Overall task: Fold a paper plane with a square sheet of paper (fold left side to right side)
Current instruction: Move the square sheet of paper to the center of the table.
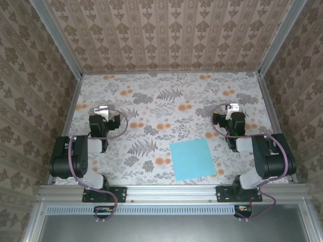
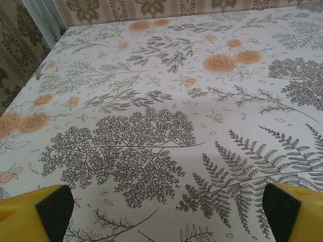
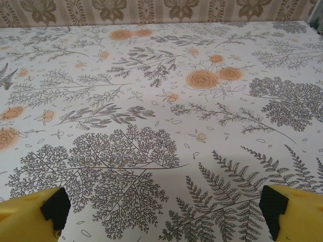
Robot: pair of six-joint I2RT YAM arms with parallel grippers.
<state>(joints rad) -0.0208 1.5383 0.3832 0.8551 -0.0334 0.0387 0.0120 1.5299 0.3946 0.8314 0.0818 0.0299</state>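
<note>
Thin cyan-blue square sheet of paper [image 1: 191, 159] flat, unfolded, by front edge of floral tabletop [image 1: 151, 96], right of centre. L gripper [image 1: 103, 110] & R gripper [image 1: 231, 108] spread wide, empty, well apart from it. Risk: slipping or crumpling when pinched — crooked crease, edges misaligned

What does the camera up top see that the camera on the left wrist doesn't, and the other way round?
Top camera: the blue paper square, lying flat and unfolded near the front edge, nearer the right arm than the left arm. Left wrist camera: a close look at the left gripper, its yellow fingers with black pads spread wide, holding nothing. Both: the flowery tabletop and the patterned wall.
</note>
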